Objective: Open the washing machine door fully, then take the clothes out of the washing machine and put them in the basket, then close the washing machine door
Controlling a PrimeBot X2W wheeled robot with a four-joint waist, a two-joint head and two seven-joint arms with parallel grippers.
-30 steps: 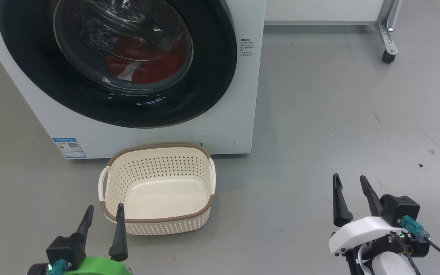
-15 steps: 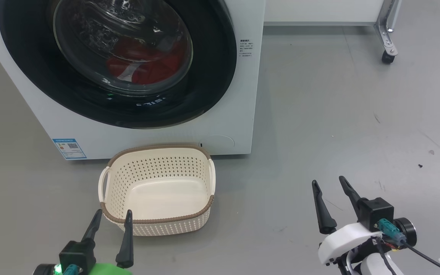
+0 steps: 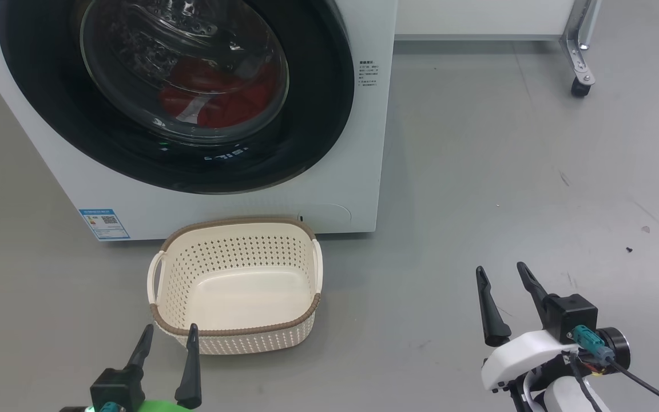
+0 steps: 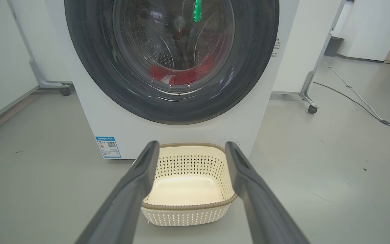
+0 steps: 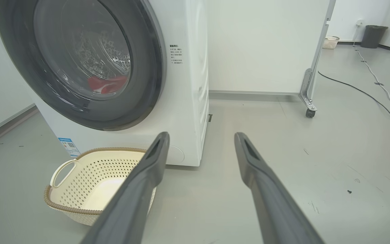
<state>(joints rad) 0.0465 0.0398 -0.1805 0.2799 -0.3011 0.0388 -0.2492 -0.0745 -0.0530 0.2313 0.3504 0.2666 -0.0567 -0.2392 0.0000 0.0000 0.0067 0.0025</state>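
- washer (image 3: 221, 206): white front-loader, stood on the grey floor (image 3: 478, 171); a blue label (image 3: 103, 223) is stuck low on the left of its front.
- door (image 3: 318, 114): round, glossy black, with a glass bowl at the centre; seen shut flat against the washer front.
- clothes (image 3: 221, 103): red fabric with a white stripe, seen through the door glass, lying low in the drum inside the washer.
- basket (image 3: 232, 332): cream, perforated, with a brown rim and white side handles; set upright on the floor just in front of the washer, below the door; its bare bottom is seen.
- left gripper (image 3: 170, 327): held low at the near side of the basket, fingers pointed toward the washer; jaws spread wide, nothing held. in the left wrist view the basket is framed between the two fingers.
- right gripper (image 3: 501, 267): held over bare floor to the right of the basket, well apart from basket and washer; jaws spread wide, nothing held.
- caster (image 3: 576, 87): fitted to a metal leg under a white panel (image 3: 478, 17), to the right of the washer.
- bin (image 5: 374, 35): dark, stood far off by the wall in the right wrist view.
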